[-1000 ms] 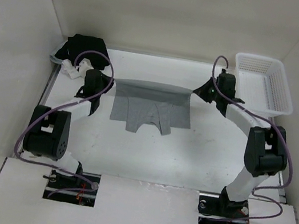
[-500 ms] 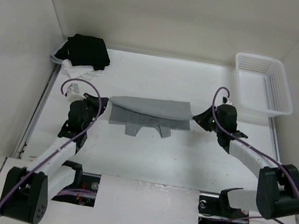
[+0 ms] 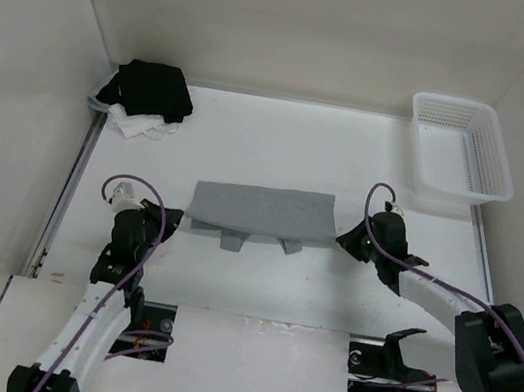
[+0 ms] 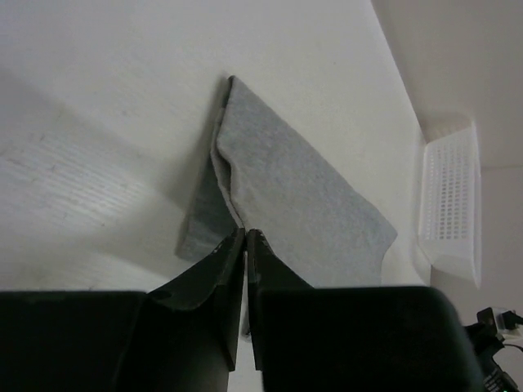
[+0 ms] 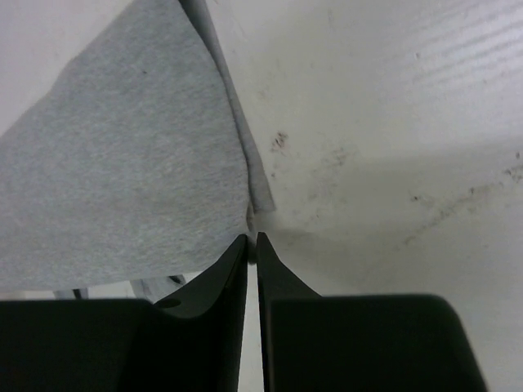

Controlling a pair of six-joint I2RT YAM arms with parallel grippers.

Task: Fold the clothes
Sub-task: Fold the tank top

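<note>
The clothes (image 3: 259, 211) lie flat in the middle of the white worktop (image 3: 280, 149), doubled over into a long grey band that runs left to right. Two short leg ends poke out from under its near edge. The top layer looks smooth, with its far edge straight.

Both arms reach low across the worktop, one at each end of the band. The left hand (image 3: 175, 218) is at the near left corner. Seen from its own wrist, its fingers are drawn together to a hairline slit, and the edge of the cloth rises in a small ridge straight into the tips, so it is nipping that corner. The right hand (image 3: 341, 238) is at the near right corner. Its fingers are also all but together, and the corner of the cloth meets their tips, with the paler under-layer showing as a thin strip along the edge. The grip there is as slight as it could be. A few dark scuffs mark the worktop just beside that corner.

Well apart from all this, a white mesh basket (image 3: 460, 140) sits in the far right corner, and a heap of black and white clothing (image 3: 148, 95) sits in the far left one
</note>
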